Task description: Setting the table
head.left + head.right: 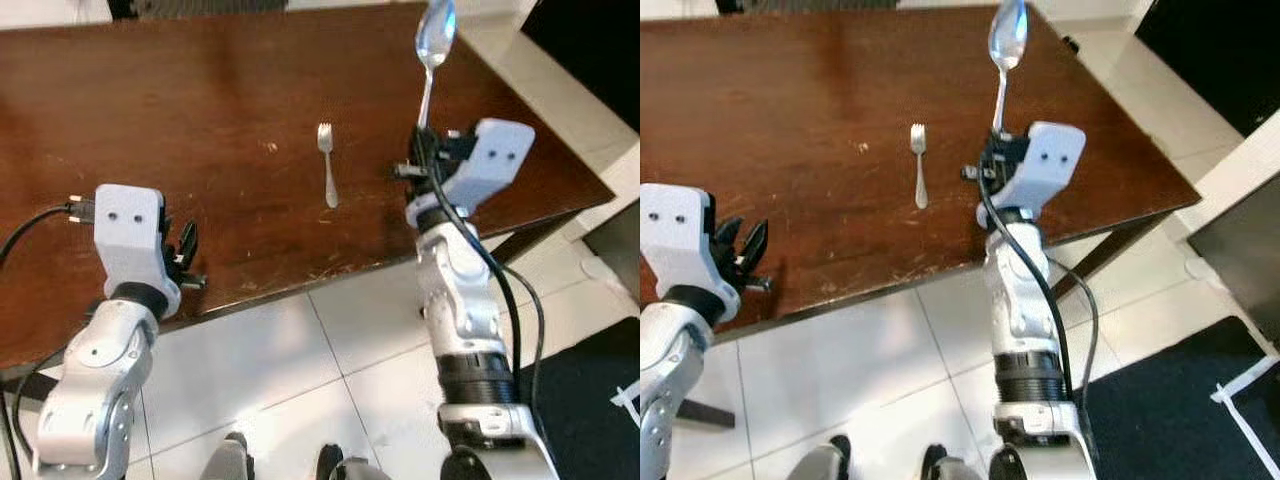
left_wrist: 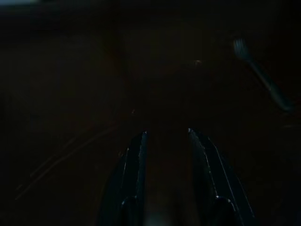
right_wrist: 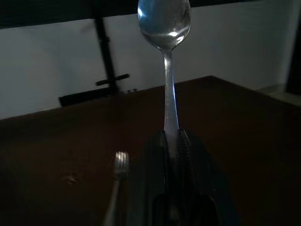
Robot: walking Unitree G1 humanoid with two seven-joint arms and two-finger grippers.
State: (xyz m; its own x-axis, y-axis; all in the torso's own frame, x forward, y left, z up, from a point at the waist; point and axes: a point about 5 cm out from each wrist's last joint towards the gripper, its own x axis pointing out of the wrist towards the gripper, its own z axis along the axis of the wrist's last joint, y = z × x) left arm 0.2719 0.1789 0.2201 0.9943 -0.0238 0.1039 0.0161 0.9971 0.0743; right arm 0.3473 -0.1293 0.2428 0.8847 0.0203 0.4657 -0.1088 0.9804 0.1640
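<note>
Right gripper (image 3: 171,141) clamps the handle of a spoon (image 1: 432,55), bowl pointing up and away over the brown table (image 1: 180,120) — held above the surface near the table's right edge. Fork (image 1: 327,163) lies flat on the table just left of that gripper, tines away from the robot. Left gripper (image 2: 167,141) hovers low at the near table edge — fingers parted, holding nothing.

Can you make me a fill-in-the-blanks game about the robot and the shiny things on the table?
1. The right gripper holds a ____ by its handle, bowl end up.
2. The fork lies flat on the brown ____.
3. The fork lies on the robot's ____ side of the right gripper.
4. The left gripper has its fingers ____, holding nothing.

Missing words: spoon; table; left; open
</note>
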